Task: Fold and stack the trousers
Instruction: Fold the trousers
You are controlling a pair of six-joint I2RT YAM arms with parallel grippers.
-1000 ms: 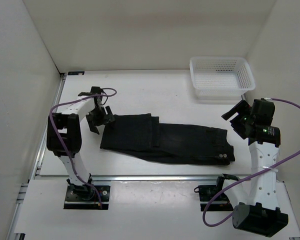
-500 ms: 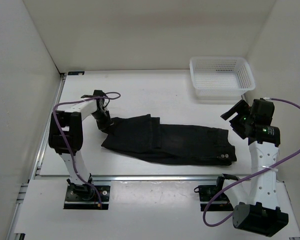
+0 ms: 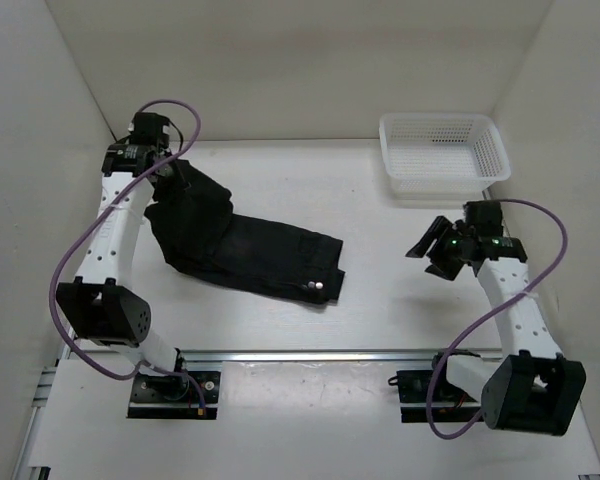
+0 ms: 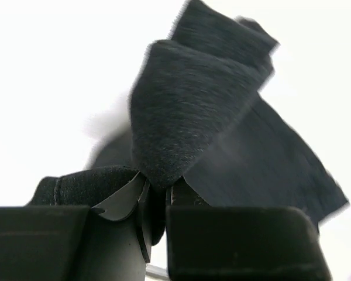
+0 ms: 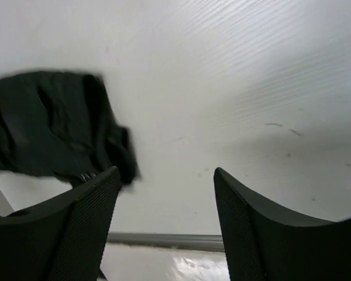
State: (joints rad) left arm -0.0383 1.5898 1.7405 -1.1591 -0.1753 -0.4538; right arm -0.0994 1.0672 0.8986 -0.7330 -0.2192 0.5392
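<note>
Half a second ago the trousers (image 3: 250, 255) lay stretched long across the middle of the table (image 3: 380, 325), with the left arm low at their leg end. Now that arm stands high at the far-left corner, and the left gripper (image 4: 157, 194) has its fingers pinched shut on a peak of the black cloth. The leg end hangs up off the surface. The rest of the garment has been dragged leftward with it, so the waistband buttons (image 3: 315, 288) sit near the table's centre instead of close to the right arm. The wrist view is blurred, so the pinch possibly takes more than one layer, but that cannot be settled. The right gripper (image 5: 164, 175) has swung inward and lower, toward the waistband end; its fingers are spread apart with nothing between them, and it hovers over bare table well apart from the cloth. By my reading, this lift opens a fold, the leg end to be carried over toward the waistband, while the dragging means the cloth may need flattening first. The white mesh basket (image 3: 445, 178) waits at the far right, holding nothing. No brand, label or writing is legible anywhere; only two small green lights show on the right wrist.
</note>
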